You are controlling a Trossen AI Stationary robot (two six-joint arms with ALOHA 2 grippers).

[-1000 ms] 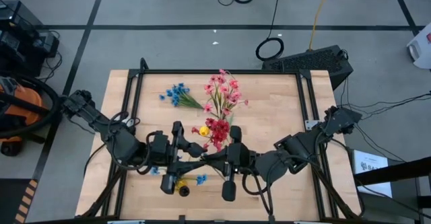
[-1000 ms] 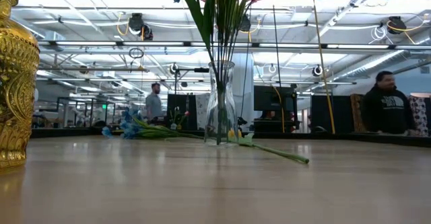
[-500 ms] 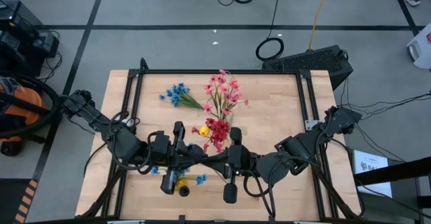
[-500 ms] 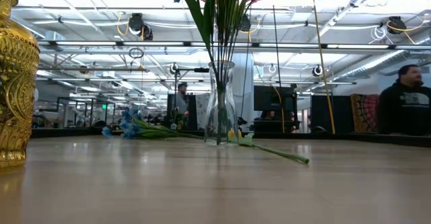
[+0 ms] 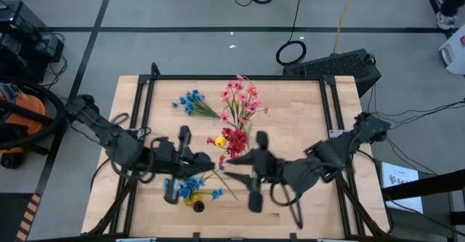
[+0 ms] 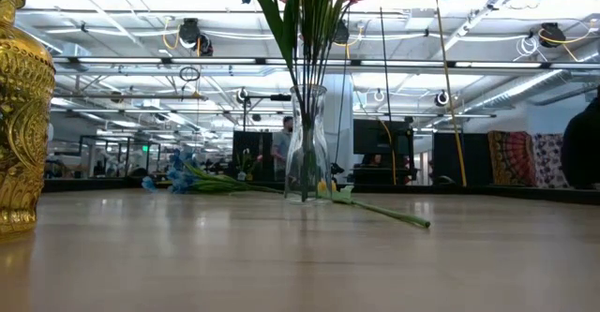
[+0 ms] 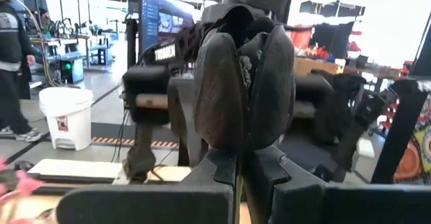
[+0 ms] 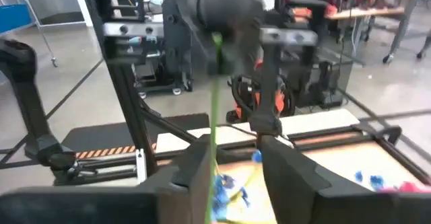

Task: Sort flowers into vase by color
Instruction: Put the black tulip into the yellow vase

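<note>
My left gripper is shut on a thin green flower stem above the table's near middle. My right gripper faces it, open, and the stem runs down between its fingers. In the high view the stem's free end slants toward the near edge. A gold vase with blue blossoms stands below the grippers. The glass vase holds pink flowers. Red flowers and a yellow bud lie beside it, and a blue sprig lies at the far left. My left gripper pinches the green stem between its two shut fingers, coming level from the table's left. The stem is lifted clear and hangs down from the fingers. My right gripper has the stem close beside one finger; whether they touch I cannot tell.
The table's right half is bare wood. A black frame runs along the table's edges. In the low view the gold vase stands close at the left, and a loose stem lies right of the glass vase.
The two grippers have drawn only slightly apart and are still close together. The green stem now shows between them, slanting toward the near edge. More of the blue blossoms at the gold vase have come into sight.
</note>
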